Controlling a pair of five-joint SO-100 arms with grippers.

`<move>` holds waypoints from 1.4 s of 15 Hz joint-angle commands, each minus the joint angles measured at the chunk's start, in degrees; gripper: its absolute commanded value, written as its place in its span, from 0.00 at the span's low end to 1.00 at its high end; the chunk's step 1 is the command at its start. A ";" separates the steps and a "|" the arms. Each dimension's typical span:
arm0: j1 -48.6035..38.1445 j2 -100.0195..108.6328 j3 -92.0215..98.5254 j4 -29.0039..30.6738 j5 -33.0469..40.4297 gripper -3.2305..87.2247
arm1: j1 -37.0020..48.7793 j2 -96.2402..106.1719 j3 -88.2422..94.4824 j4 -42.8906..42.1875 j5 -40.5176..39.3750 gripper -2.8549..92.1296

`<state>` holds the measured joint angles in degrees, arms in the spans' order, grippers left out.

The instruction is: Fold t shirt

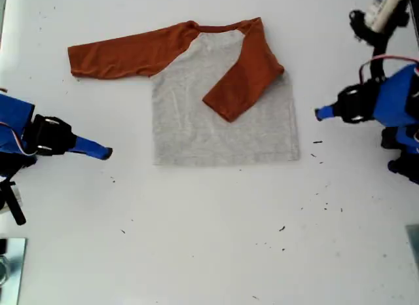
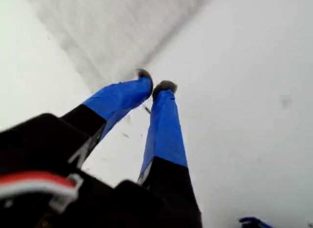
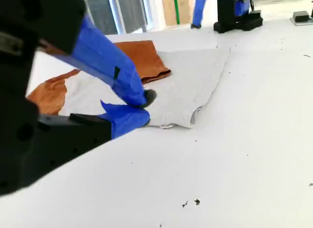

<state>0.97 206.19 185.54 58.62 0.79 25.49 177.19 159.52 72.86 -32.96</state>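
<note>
The t shirt (image 1: 216, 128) lies flat on the white table, with a grey body and rust-orange sleeves. One sleeve (image 1: 124, 54) stretches out toward the exterior view's left. The other sleeve (image 1: 245, 76) is folded across the body. My first gripper (image 1: 317, 113) hovers at the exterior view's right, just off the shirt's side edge, shut and empty; its fingertips (image 2: 165, 86) stand beside the blurred grey cloth (image 2: 112, 27). My second gripper (image 1: 108, 152) is at the exterior view's left, short of the hem corner, shut and empty (image 3: 145, 108), with the shirt (image 3: 186, 76) beyond it.
Dark specks (image 1: 283, 228) dot the table in front of the shirt. A white and black fixture (image 1: 383, 10) stands at the exterior view's top right. A metal plate (image 1: 10, 266) sits at its bottom left. The other arm's base (image 3: 232, 12) shows beyond the shirt.
</note>
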 commanded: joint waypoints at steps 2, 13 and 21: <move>-1.32 -0.70 -3.08 -3.25 -11.95 0.03 | -3.34 22.76 15.73 4.22 4.66 0.07; -29.18 -75.67 -67.76 26.98 -2.64 0.39 | -3.60 23.29 18.37 3.96 2.55 0.07; -67.50 -79.01 -50.10 12.39 11.07 0.47 | -3.78 23.29 18.37 3.96 2.02 0.07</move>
<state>-64.25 127.53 133.86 74.62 12.83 22.24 199.78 174.64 76.99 -29.62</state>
